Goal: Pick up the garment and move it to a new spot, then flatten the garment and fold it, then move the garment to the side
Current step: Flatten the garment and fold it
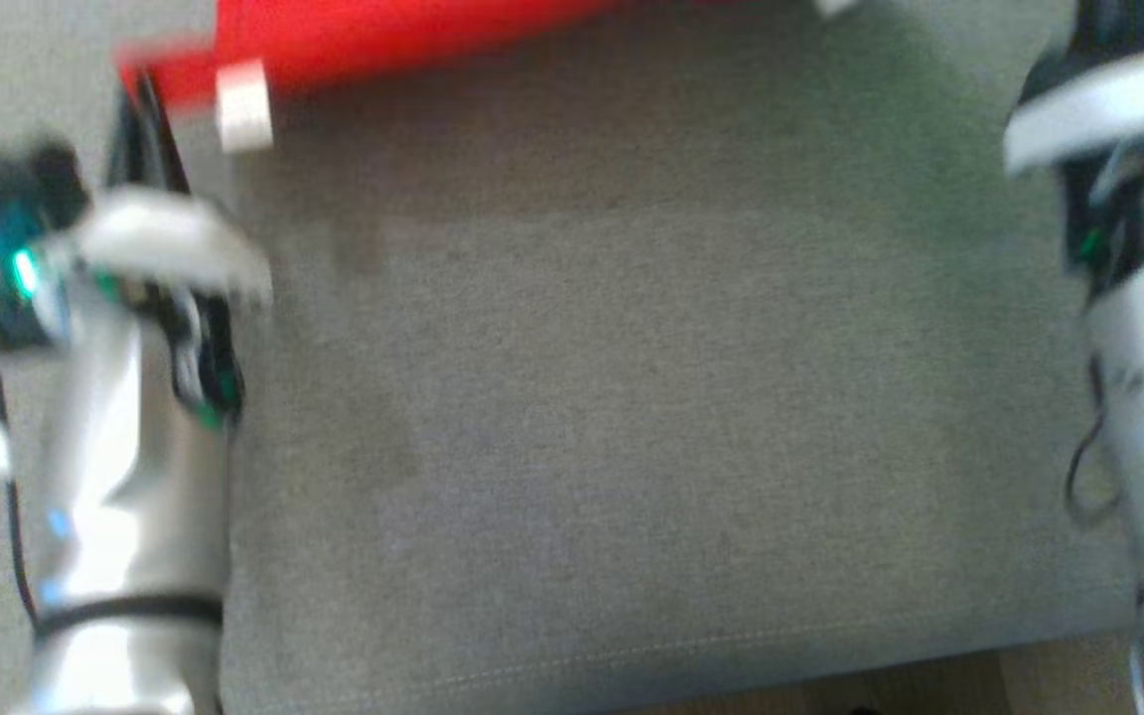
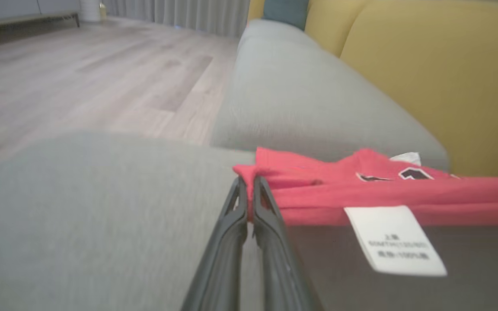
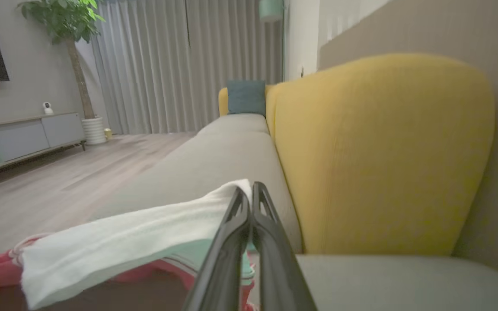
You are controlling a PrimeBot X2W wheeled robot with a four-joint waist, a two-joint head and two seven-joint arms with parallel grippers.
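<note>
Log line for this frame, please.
left end effector: shut on garment red edge | right end effector: shut on its white part | garment: stretched between both, over grey sofa seat

The red fabric garment [image 2: 361,194] stretches above the far part of the grey upholstered sofa seat [image 1: 632,417], one end in the left hand [image 2: 250,183], the other in the right hand [image 3: 249,190], before the yellow padded backrest [image 3: 383,151].
</note>
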